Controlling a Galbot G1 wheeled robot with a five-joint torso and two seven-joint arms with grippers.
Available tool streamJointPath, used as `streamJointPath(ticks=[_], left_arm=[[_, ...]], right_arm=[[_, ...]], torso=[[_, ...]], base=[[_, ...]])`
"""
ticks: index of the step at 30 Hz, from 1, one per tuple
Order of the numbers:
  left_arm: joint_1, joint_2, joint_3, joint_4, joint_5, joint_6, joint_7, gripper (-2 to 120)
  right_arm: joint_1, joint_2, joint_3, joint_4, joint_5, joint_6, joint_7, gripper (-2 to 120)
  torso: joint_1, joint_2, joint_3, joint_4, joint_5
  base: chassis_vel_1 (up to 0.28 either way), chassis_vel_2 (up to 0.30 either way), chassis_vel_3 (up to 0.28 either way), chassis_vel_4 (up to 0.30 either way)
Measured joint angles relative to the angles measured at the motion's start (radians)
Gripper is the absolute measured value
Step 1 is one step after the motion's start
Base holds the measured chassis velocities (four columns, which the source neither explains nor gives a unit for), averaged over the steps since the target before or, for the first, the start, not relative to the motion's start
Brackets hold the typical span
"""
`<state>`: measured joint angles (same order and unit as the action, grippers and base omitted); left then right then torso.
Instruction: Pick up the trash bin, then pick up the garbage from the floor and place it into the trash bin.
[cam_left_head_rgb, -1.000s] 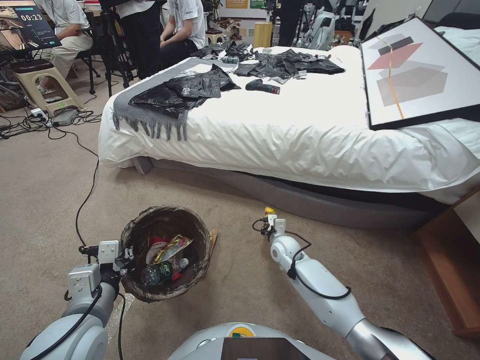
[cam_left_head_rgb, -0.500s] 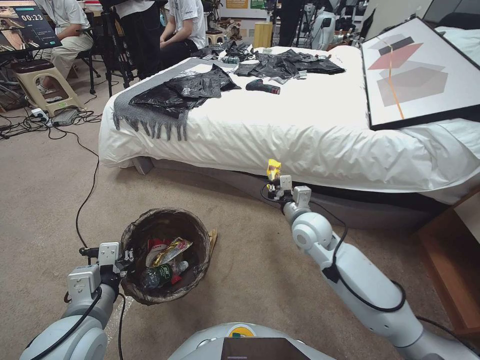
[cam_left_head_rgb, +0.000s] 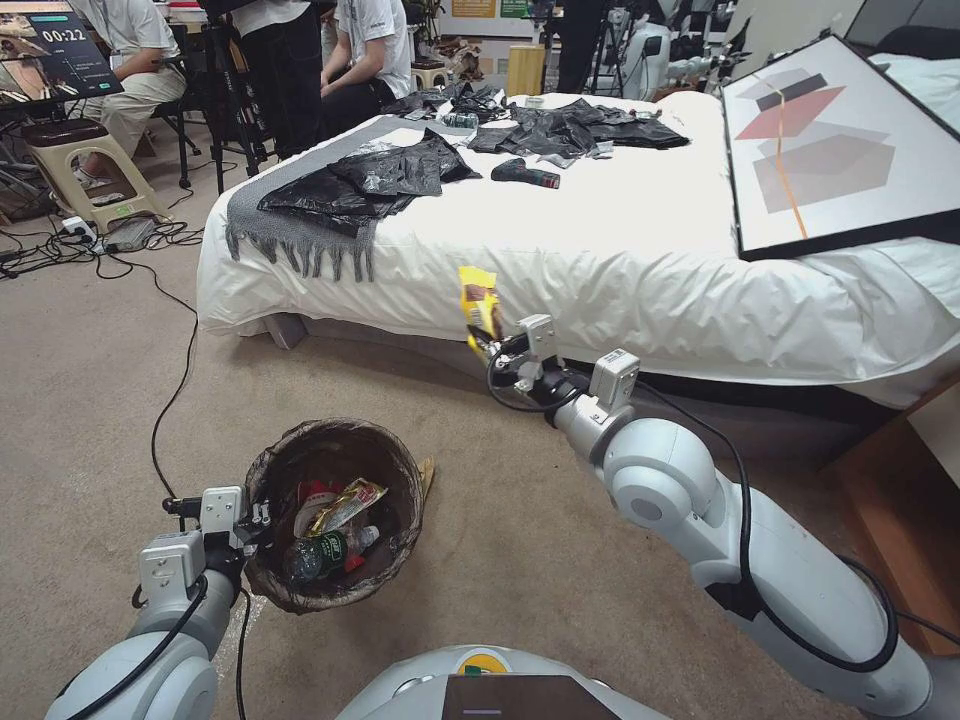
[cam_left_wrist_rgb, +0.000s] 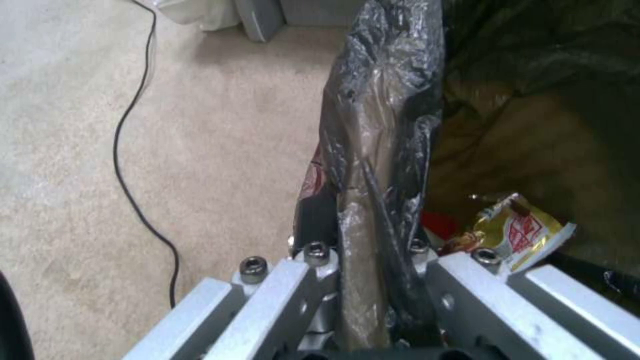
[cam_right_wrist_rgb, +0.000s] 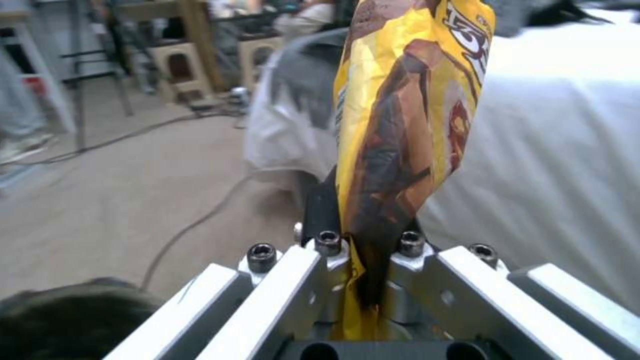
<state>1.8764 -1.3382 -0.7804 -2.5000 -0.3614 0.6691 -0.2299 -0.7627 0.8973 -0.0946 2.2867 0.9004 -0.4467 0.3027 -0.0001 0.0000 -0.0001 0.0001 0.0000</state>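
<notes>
Right gripper (cam_left_head_rgb: 487, 338) is raised above the carpet (cam_left_head_rgb: 90, 380), in front of the white bed (cam_left_head_rgb: 600, 260), and its fingers (cam_right_wrist_rgb: 327, 250) are closed on the lower end of a yellow and brown snack wrapper (cam_left_head_rgb: 478, 298). From the right wrist view the wrapper (cam_right_wrist_rgb: 407, 115) stands up between the two fingers, and it is crumpled. It is held up and to the right of the trash bin (cam_left_head_rgb: 333, 513), well apart from it.

Left gripper (cam_left_head_rgb: 262, 517) is low on the robot's left, at the near-left rim of the trash bin. In the left wrist view its fingers (cam_left_wrist_rgb: 313, 255) are pressed together on the rim, which is covered by the dark bag liner (cam_left_wrist_rgb: 380, 130).

Inside the bin lie a gold foil wrapper (cam_left_head_rgb: 345, 502), a small bottle with green label (cam_left_head_rgb: 318, 553) and some red and white packets (cam_left_head_rgb: 312, 492). A brownish piece (cam_left_head_rgb: 427, 475), maybe paper, sticks out behind the bin's right side. Black plastic bags (cam_left_head_rgb: 370, 180) lie on the bed.
</notes>
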Motion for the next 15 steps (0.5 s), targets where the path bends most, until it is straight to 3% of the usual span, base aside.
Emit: streamJointPath(ticks=[6, 15], left_arm=[[0.000, -0.008, 0.007, 0.000, 0.003, 0.015, -0.008, 3], [-0.004, -0.011, 0.011, 0.000, 0.003, 0.032, -0.009, 3]], right_arm=[[0.062, -0.015, -0.058, 0.026, 0.015, 0.002, -0.053, 0], [0.188, -0.042, -0.237, 0.047, 0.037, 0.030, -0.107, 0]], torso=[[0.000, 0.000, 0.000, 0.0000, -0.0001], [0.000, 0.000, 0.000, 0.0000, 0.0000]], base=[[0.000, 0.000, 0.000, 0.000], [0.000, 0.000, 0.000, 0.000]])
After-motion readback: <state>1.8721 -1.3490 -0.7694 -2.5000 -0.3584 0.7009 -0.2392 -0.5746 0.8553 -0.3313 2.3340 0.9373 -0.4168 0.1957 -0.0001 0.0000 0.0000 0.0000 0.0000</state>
